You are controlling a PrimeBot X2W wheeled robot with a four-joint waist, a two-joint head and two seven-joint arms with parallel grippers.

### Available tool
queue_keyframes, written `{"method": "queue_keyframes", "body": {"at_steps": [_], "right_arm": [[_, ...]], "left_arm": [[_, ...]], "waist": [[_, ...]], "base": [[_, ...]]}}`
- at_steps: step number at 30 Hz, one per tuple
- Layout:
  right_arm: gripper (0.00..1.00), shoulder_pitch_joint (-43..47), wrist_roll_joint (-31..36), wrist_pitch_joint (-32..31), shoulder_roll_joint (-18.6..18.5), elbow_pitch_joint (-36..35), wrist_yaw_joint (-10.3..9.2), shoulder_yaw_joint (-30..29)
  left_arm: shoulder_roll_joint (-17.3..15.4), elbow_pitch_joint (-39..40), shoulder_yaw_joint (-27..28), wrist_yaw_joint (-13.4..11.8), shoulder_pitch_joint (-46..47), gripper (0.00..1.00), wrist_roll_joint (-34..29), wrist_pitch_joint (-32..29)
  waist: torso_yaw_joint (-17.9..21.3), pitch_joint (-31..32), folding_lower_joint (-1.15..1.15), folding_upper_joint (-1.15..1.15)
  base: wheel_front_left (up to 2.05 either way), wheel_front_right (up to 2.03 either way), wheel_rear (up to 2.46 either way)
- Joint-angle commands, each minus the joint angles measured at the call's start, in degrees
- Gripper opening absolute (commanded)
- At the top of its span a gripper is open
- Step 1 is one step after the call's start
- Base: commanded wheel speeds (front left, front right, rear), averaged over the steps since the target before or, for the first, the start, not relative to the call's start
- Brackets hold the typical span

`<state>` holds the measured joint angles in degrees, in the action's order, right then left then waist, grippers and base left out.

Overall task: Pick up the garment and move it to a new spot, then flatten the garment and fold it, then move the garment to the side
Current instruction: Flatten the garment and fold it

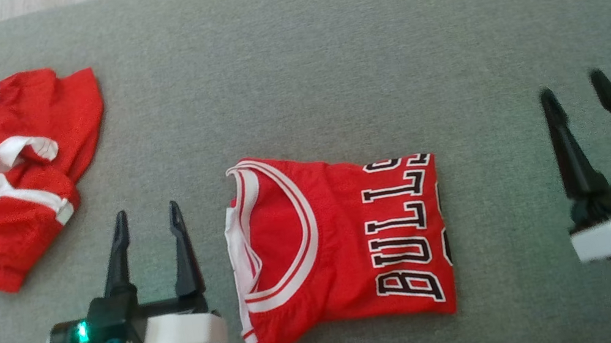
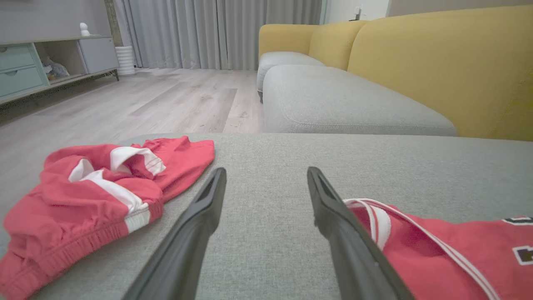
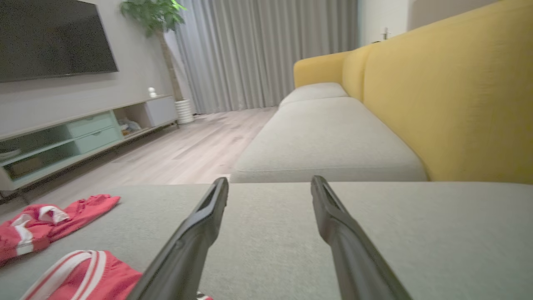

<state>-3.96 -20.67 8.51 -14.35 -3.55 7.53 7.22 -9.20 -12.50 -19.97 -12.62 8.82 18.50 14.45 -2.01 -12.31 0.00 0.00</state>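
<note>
Both empty, fingers apart: left gripper (image 1: 146,213) just beside the folded jersey (image 1: 342,240) at its nine o'clock, right gripper (image 1: 570,83) well apart at three o'clock. Jersey lies mid-cushion (image 1: 323,56); crumpled shorts (image 1: 2,178) at ten o'clock. For the sideways move, best pinch all layers at opposite edges and lift level, so the fold holds.

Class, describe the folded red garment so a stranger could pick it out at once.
On the wide grey cushion, look between the left gripper and right gripper. The jersey lies there, folded flat. Unlike the crumpled red garment to its left, it shows black-and-white lettering.
</note>
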Motion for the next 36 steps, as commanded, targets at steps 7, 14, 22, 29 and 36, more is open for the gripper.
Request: {"method": "queue_keyframes", "body": {"at_steps": [7, 14, 22, 29, 36], "right_arm": [[1.0, 5.19, 2.98, -3.02, 2.41, -6.19, -0.04, -3.84], [1.0, 10.16, 4.45, -5.4, 4.59, -7.49, -0.04, -3.94], [1.0, 15.33, 5.93, -8.35, 7.0, -9.78, -0.04, -4.56], [1.0, 18.25, 6.17, -10.18, 8.52, -11.72, -0.04, -5.29], [1.0, 18.8, 6.16, -11.13, 8.95, -12.36, -0.04, -5.31]], "left_arm": [[-4.32, 3.17, 3.26, -2.26, -0.94, 1.0, -2.19, -1.51], [-6.78, 4.57, 3.58, -3.09, -4.86, 1.0, -2.17, -4.11], [-8.11, 6.39, 3.2, -3.33, -9.21, 1.0, -1.46, -6.21], [-8.65, 6.8, 2.35, -3.24, -11.13, 1.0, -1.02, -7.7], [-8.9, 6.79, 1.95, -3.22, -11.41, 1.0, -0.84, -8.2]], "waist": [[1.85, 1.42, 0.0, 0.0], [2.41, 5.87, 0.0, 0.0], [2.38, 9.73, 0.0, 0.0], [2.46, 11.91, 0.0, 0.0], [2.36, 12.34, 0.0, 0.0]], "base": [[0.0, 0.0, 0.0], [0.0, 0.0, 0.0], [0.0, 0.0, 0.0], [0.0, 0.0, 0.0], [0.0, 0.0, 0.0]]}}
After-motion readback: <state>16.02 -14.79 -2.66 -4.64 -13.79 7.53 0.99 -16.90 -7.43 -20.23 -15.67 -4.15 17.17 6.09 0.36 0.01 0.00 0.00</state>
